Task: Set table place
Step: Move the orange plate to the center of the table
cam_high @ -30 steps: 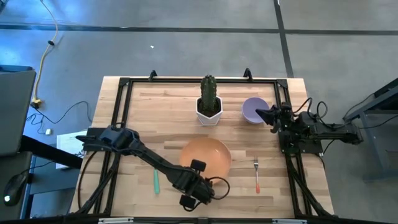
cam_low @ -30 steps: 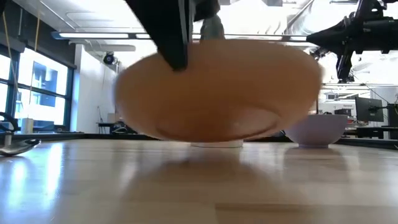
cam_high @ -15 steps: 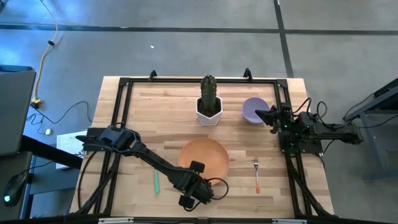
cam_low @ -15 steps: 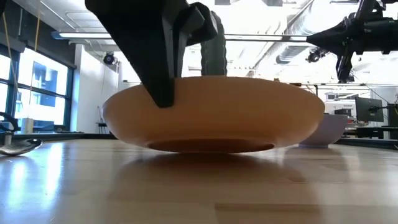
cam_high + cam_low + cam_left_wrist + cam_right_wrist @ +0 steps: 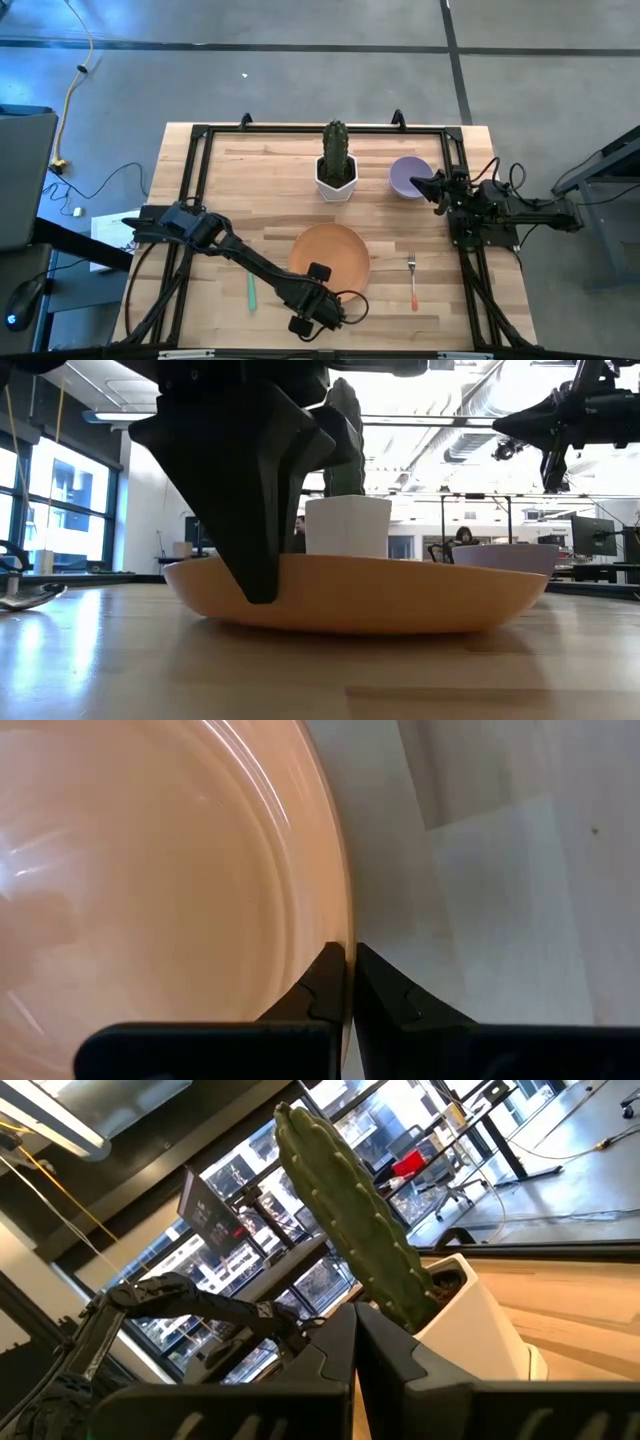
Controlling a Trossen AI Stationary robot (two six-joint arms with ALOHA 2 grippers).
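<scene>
The round orange plate point(image 5: 330, 252) lies level on the wood table point(image 5: 230, 190), near the front middle. My left gripper point(image 5: 318, 284) is shut on its near rim; the plate also shows in the left wrist view point(image 5: 150, 870). The lavender bowl point(image 5: 404, 173) stands at the back right. My right gripper point(image 5: 414, 182) hovers shut and empty above the bowl's right edge. The green-handled spoon point(image 5: 251, 292) lies left of the plate. The orange-handled fork point(image 5: 412, 282) lies right of it. My left gripper pinches the plate's near rim point(image 5: 346, 932) between its two fingers, one over the plate's inside and one outside the rim. The fingers point(image 5: 255, 560) come from above, pointing down. The plate point(image 5: 400, 600) sits level, its base on the table.
A cactus in a white pot point(image 5: 336, 162) stands at the back middle, just beyond the plate; it also fills the right wrist view point(image 5: 350, 1220). A black frame rail point(image 5: 190, 200) runs around the tabletop. Bare wood lies between the plate and the fork.
My left gripper has gone down and tipped the plate from a raised tilt, with its underside toward the near edge, to level. The plate now rests on the table. My left gripper stays shut on the plate's rim.
</scene>
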